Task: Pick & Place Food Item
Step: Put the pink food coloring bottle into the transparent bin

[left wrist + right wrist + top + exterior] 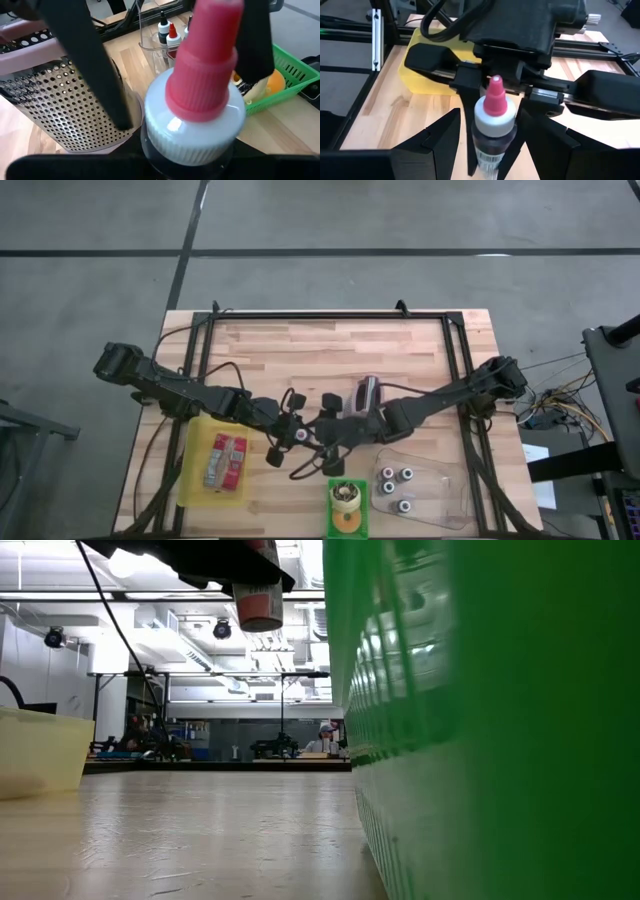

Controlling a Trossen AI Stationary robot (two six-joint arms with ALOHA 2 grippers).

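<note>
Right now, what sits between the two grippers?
In the right wrist view, a red-capped bottle stands between them: the left gripper grips it, and the right gripper flanks it, open.

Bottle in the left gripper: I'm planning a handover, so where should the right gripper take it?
Take the bottle by its white collar, just above the dark body, coming in level from the side facing the right gripper. The collar is upright and straight-walled, while the pink tip tapers and would likely slip. The left gripper holds the body.
</note>
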